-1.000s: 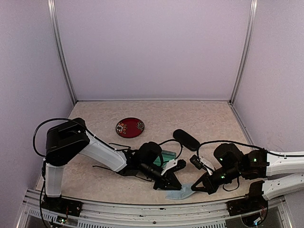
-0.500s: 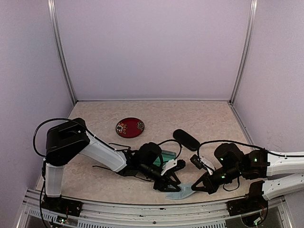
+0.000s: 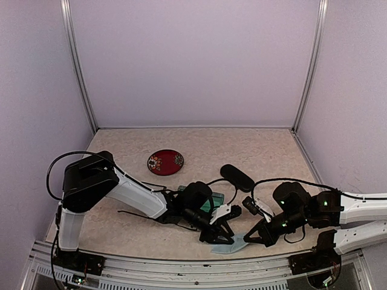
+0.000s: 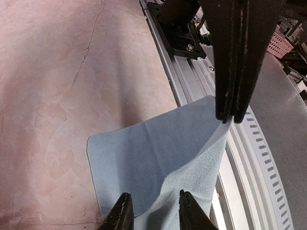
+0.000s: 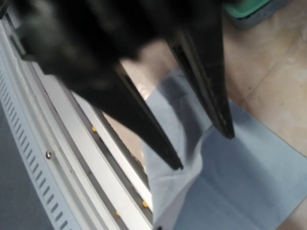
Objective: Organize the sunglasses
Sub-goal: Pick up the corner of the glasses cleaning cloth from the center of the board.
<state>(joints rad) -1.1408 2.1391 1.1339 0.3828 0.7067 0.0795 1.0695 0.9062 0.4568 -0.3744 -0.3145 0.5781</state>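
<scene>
Looking down from the top camera, both arms crowd over a pale blue cloth at the near edge of the table. The left gripper sits right over the cloth's left part, and the right gripper is at its right corner. Just behind the cloth, a teal case peeks out past the left wrist. A black oval case lies farther back, and a red dish sits well back and to the left of the cloth. The sunglasses? Only a thin dark shape shows under the left forearm, well left of the cloth, and I cannot tell if that's a pair.

Over to the left wrist: its own fingers stand apart, open, over the cloth, with a fold rising between them. Across the cloth, the right gripper's jaws are pressed tight together. They pinch the far corner and hold it up off the table, beside the metal rail.

Right wrist now: it's blurry, but the left gripper's two dark fingers spread wide over the cloth, one on each side of the ridge. The cloth's edge runs up towards this camera. The teal case sits beyond the cloth, in the top corner.
</scene>
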